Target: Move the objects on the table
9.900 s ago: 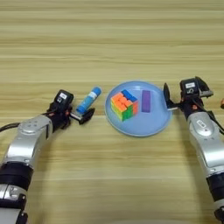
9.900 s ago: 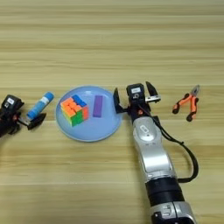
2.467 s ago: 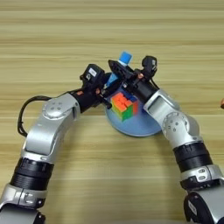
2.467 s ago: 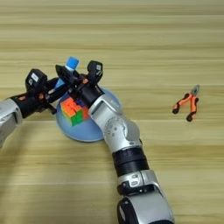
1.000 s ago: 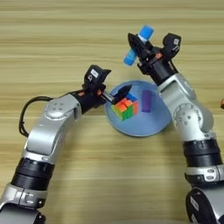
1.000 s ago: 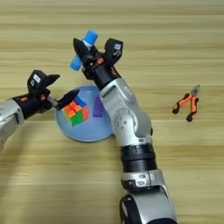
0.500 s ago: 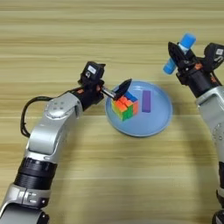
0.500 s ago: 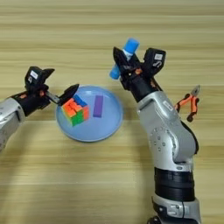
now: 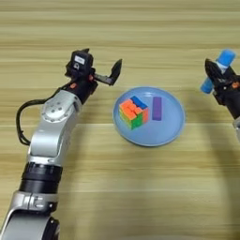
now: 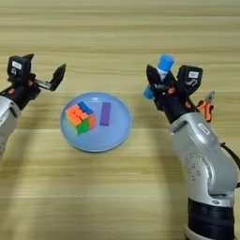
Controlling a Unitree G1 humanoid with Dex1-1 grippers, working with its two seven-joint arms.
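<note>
The right claw was clamped on the blue stick, held above the counter right of the blue plate. The left claw stood apart, empty, left of the plate.

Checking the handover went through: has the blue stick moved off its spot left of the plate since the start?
Yes. The blue stick is now held up in the right gripper, to the right of the blue plate, near the orange pliers.

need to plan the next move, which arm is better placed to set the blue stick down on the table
Right. The right gripper is shut on the blue stick, right of the blue plate. The left gripper is open and empty.
</note>
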